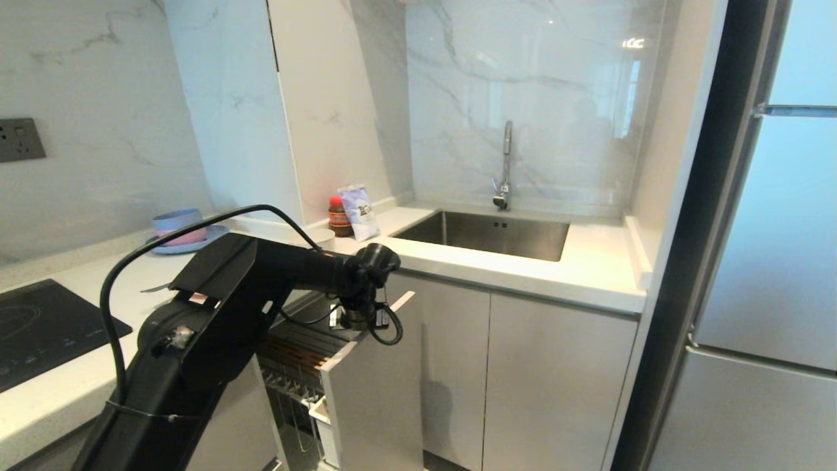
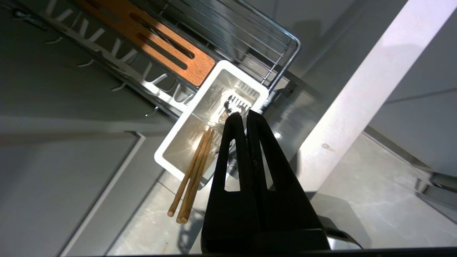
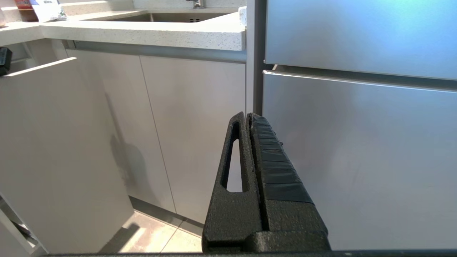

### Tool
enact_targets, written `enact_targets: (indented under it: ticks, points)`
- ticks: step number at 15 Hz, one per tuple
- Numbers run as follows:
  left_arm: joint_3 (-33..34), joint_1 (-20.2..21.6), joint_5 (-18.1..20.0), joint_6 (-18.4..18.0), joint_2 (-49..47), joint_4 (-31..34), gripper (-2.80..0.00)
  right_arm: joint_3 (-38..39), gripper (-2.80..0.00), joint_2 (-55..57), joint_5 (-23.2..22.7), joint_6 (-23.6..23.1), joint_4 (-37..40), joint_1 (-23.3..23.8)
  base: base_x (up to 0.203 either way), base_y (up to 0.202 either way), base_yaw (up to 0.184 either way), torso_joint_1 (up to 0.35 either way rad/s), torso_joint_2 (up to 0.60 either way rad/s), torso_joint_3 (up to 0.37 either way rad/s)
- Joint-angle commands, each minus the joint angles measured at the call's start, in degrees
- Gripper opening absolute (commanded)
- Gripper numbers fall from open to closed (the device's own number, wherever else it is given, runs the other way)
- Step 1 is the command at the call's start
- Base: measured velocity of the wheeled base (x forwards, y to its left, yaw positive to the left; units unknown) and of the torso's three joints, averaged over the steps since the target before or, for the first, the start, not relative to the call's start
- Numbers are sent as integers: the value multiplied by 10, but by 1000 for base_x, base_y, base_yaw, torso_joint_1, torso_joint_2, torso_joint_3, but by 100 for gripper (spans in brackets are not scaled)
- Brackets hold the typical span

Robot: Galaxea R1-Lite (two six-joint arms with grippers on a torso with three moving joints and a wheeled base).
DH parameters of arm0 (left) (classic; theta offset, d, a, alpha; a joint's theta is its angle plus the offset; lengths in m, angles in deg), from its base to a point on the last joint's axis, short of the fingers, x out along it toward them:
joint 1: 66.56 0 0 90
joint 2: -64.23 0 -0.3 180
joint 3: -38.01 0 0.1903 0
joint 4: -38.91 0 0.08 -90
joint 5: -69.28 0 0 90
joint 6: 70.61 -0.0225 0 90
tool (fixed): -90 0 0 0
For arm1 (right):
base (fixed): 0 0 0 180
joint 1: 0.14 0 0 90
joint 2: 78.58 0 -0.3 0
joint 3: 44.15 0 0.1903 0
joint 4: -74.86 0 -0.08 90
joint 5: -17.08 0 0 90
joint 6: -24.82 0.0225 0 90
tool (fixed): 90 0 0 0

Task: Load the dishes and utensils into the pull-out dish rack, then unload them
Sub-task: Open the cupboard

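With its fingers pressed together and empty, the left hand [image 2: 240, 116] hovers over the rack's [image 2: 275, 39] white cutlery holder [image 2: 178, 137], where the fork [image 2: 228, 107] and chopsticks [image 2: 194, 171] stand, so a descent unopened could knock them askew.

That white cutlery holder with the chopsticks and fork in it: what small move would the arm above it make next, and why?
Probably keep moving the left gripper outward with the drawer front, pulling the rack further open. Its fingers are shut on nothing above the fork standing in the white cutlery holder. The chopsticks lean close beside it, so staying above the holder should avoid knocking them.
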Motion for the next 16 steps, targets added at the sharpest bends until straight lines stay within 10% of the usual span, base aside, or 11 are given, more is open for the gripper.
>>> enact_targets:
  ticks: [1, 6, 16]
  points:
    - [4, -21, -2, 19, 8, 1, -280, 1, -280, -1, 0, 0, 0, 0, 0, 0, 0, 0, 0, 0]
    - [21, -71, 3, 60, 20, 1, -280, 1, -280, -1, 0, 0, 0, 0, 0, 0, 0, 0, 0, 0]
    - [63, -123, 138, 94, 54, 1, -280, 1, -280, -1, 0, 0, 0, 0, 0, 0, 0, 0, 0, 0]
